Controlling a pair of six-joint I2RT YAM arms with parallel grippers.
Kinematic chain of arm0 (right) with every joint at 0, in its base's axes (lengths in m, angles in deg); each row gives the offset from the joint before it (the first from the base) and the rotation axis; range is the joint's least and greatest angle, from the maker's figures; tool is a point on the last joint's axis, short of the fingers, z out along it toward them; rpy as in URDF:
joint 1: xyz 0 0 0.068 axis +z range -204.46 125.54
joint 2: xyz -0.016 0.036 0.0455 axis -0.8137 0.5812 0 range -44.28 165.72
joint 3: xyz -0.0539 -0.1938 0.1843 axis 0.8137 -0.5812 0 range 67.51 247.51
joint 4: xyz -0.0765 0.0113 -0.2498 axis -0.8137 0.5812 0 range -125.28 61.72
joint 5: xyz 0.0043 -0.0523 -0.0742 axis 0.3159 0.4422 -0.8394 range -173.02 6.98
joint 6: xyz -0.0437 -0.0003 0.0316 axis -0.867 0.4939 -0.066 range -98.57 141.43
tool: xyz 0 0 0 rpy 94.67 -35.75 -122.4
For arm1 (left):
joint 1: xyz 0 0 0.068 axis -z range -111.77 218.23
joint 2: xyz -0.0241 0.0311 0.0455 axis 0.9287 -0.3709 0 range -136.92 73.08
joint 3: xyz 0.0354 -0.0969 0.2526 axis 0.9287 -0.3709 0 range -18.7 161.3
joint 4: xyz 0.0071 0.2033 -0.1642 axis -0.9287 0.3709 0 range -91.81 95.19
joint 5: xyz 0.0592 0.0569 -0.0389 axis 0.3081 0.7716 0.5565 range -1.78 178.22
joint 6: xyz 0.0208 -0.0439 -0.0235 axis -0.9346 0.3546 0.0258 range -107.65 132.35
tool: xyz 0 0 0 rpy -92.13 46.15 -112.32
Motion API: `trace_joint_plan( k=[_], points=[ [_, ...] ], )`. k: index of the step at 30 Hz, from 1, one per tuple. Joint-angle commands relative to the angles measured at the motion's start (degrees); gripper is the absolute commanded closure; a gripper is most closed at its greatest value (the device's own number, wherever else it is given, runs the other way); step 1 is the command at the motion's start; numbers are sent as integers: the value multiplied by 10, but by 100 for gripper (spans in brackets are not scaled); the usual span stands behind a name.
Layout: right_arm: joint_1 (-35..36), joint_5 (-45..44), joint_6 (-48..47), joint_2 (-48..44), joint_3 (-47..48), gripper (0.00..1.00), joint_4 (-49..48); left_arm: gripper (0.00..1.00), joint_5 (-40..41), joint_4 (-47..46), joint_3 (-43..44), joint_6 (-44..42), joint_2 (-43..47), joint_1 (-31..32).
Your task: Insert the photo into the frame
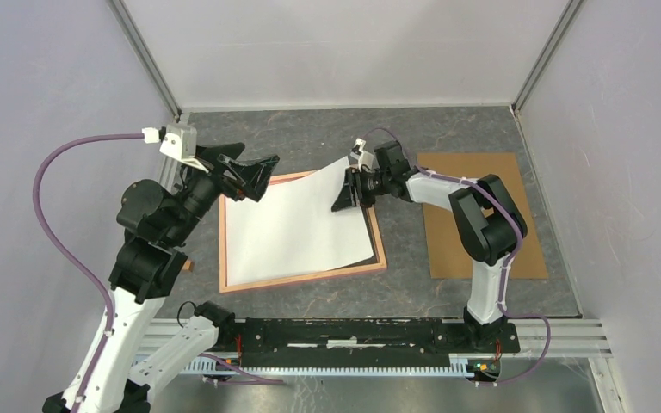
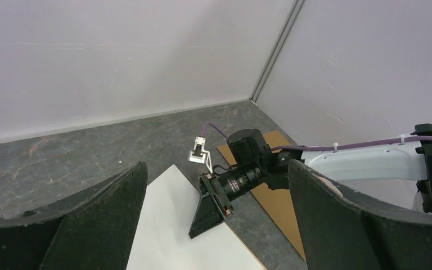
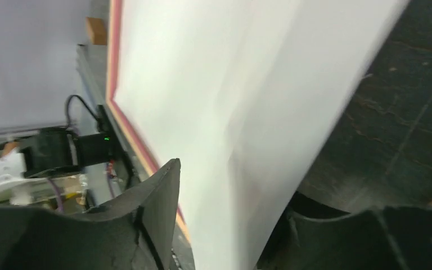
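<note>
The photo (image 1: pixel 297 224) lies face down, white back up, over the salmon-pink frame (image 1: pixel 301 280) in the middle of the table. Its far right corner is raised and hides the rail there. My right gripper (image 1: pixel 349 191) is at that far right edge. In the right wrist view the blurred white sheet (image 3: pixel 230 112) runs between its jaws, which stand apart, and leans on the right finger (image 3: pixel 326 225). My left gripper (image 1: pixel 250 179) is open and empty above the frame's far left corner. The left wrist view shows the sheet (image 2: pixel 174 236) and the right gripper's finger (image 2: pixel 211 211) on top of it.
The plain brown backing board (image 1: pixel 478 215) lies flat to the right of the frame, under the right arm. Grey walls close in the table on three sides. A metal rail (image 1: pixel 379 331) with the arm bases runs along the near edge.
</note>
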Motion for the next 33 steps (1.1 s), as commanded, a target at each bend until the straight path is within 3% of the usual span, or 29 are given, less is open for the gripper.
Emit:
trace_joint_plan(
  k=[1,4,8,11,13,16,19,22,27,33],
  points=[
    [4,-100,-102,-33,55,40,110,0,-14,-18,-2,2,10,1],
    [8,-244,-198,-76,109,25,246,0,-9,-9,-12,11,16,1],
    [18,-566,-263,-189,92,5,330,0,16,31,-33,55,15,0],
    [12,-756,-275,-266,14,2,329,0,-6,54,-60,113,-4,0],
    [-12,-808,-266,-303,-53,2,312,0,-68,34,-94,160,-37,2],
    [-83,-742,-229,-379,-178,2,235,0,-144,-70,-179,278,-99,24],
    [-179,-631,-195,-445,-295,2,136,0,-74,-113,-197,290,-169,132],
    [-267,-550,-174,-457,-355,2,98,0,37,-115,-153,277,-251,256],
    [-389,-479,-153,-462,-414,2,67,0,114,-139,-57,284,-444,367],
    [-473,-429,-148,-476,-458,2,46,0,103,-181,26,389,-619,395]
  ],
)
